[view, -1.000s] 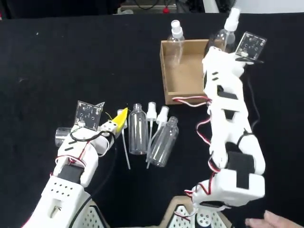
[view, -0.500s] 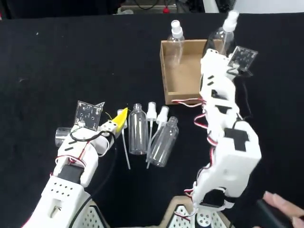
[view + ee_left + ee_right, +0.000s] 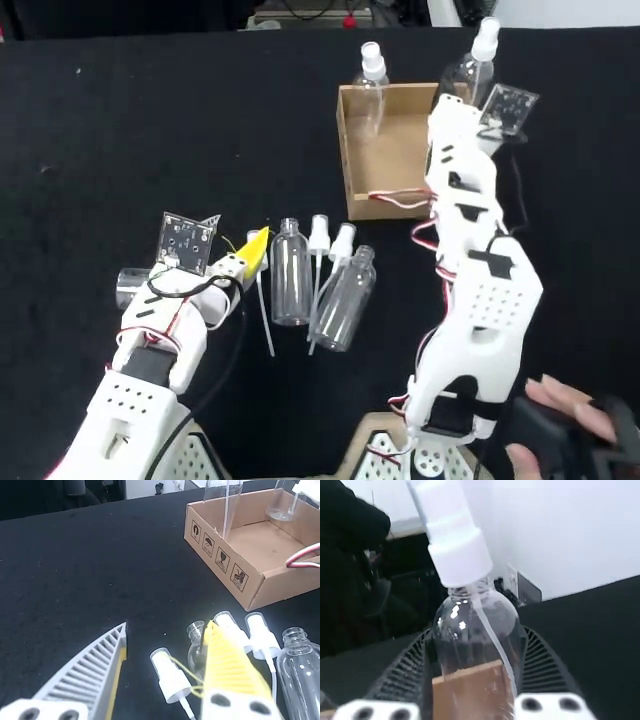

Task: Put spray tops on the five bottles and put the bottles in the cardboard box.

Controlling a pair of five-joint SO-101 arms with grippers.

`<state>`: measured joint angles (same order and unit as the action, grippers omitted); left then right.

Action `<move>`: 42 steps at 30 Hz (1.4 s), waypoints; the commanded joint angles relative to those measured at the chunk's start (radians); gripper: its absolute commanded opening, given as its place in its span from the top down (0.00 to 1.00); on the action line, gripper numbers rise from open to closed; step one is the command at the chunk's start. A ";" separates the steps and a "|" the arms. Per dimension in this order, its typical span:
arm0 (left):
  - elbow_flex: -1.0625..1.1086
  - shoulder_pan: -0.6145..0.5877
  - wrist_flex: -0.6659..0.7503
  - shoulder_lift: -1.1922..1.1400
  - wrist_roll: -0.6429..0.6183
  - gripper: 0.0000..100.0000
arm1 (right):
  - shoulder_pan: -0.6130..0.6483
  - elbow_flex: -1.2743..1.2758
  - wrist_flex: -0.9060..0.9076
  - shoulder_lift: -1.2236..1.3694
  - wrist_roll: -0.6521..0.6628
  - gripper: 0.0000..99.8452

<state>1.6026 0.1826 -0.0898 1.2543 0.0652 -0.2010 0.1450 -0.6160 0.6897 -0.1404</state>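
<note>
Right fingers (image 3: 407, 670): clasping capped bottle (image 3: 470, 625), upright in cardboard box (image 3: 352, 150) far corner. Second capped bottle (image 3: 370, 95): standing in box. Left fingers (image 3: 227, 665): spread wide over loose spray tops (image 3: 320, 235) on table (image 3: 150, 120), beside two uncapped bottles (image 3: 290, 272) lying flat.

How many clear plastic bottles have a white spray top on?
2: one bottle stands inside the brown cardboard box; the other bottle is in the right gripper at its wall.

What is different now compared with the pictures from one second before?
The right arm leaned forward toward the cardboard box; the right hand stays shut on the capped bottle at the box's far right corner, which barely shifted. The left hand, loose bottles and spray tops kept their places.
</note>
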 commanded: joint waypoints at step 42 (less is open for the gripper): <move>-0.007 0.015 0.025 0.011 0.006 0.76 | -0.006 -0.185 0.180 0.094 0.009 0.69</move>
<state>1.6026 0.1826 -0.0898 1.2543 0.0652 -0.1979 -0.0192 -0.4427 0.8063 -0.1404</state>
